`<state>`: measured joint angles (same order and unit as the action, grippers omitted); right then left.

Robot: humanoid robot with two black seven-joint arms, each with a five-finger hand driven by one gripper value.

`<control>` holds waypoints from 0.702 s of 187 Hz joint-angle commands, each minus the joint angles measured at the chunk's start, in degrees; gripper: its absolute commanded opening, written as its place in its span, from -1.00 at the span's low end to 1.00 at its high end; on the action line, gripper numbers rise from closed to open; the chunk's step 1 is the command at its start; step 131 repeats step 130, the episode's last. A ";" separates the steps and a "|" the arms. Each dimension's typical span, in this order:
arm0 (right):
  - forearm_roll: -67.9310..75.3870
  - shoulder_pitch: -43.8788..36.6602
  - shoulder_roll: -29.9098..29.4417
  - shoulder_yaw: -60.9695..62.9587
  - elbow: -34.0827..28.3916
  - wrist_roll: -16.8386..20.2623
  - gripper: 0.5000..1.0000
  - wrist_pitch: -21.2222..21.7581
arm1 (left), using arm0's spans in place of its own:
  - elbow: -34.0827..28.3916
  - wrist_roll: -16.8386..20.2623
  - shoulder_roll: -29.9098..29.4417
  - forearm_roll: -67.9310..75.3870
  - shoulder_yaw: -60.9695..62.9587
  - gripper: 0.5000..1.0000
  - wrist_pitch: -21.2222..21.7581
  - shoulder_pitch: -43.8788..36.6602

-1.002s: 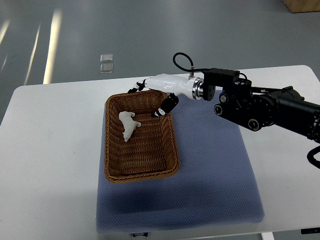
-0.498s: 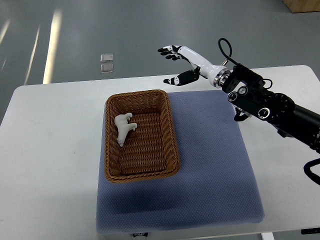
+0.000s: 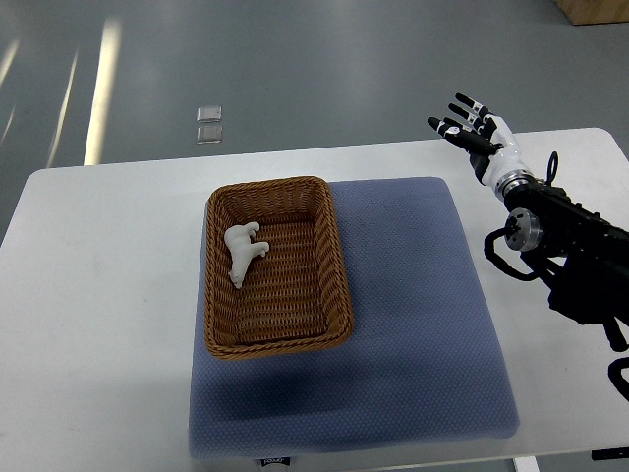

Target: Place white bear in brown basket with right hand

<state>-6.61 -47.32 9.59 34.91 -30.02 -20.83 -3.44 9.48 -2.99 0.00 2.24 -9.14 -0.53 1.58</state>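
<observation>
White bear (image 3: 243, 252) lies inside the brown basket (image 3: 335, 258), toward its far left part. Basket sits on the blue mat (image 3: 413, 324). Well right of the basket, the right hand (image 3: 476, 138) hovers, fingers (image 3: 462, 105) wide, holding nothing.

The right arm (image 3: 565, 246) comes in from the picture's right edge, black and jointed, angled up and away. Its white hand (image 3: 474, 131) is raised with fingers (image 3: 460, 106) spread apart, holding nothing, the wrist straight.
</observation>
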 commanded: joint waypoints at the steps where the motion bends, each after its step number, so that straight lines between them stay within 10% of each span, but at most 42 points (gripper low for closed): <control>1: 1.87 1.53 0.87 2.18 -0.12 0.00 0.51 1.68 | -0.17 0.00 0.00 -0.05 -0.01 1.00 0.00 0.00; 131: 2.22 7.25 0.51 7.11 -0.21 -0.88 0.70 17.67 | 0.01 0.00 0.00 0.04 -0.01 1.00 0.00 0.00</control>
